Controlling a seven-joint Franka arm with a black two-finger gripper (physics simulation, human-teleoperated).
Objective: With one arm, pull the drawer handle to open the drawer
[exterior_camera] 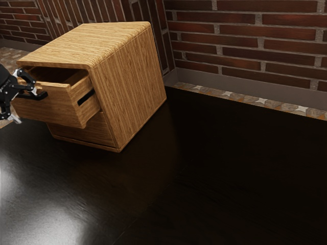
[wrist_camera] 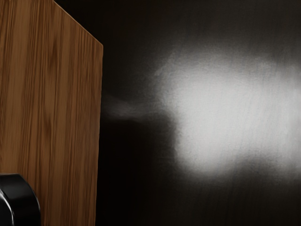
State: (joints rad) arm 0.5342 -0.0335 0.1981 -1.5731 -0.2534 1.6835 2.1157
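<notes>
A light wooden cabinet [exterior_camera: 120, 61] stands on the dark table. Its upper drawer [exterior_camera: 59, 99] is pulled partly out toward the exterior view's left, with a dark gap behind its front panel. My black gripper [exterior_camera: 31, 95] is at the far left edge of the exterior view, against the drawer's front, at the black drawer handle [exterior_camera: 41, 95]. The wrist view looks along the wooden drawer front [wrist_camera: 47, 117], with a rounded black part [wrist_camera: 16, 200] at its lower corner.
The lower drawer [exterior_camera: 84, 133] sits flush in the cabinet. The dark glossy table [exterior_camera: 204, 173] stretches to the exterior view's right and front. A red brick wall [exterior_camera: 245, 41] runs behind, with a patterned floor strip [exterior_camera: 255, 99] along the table's far edge.
</notes>
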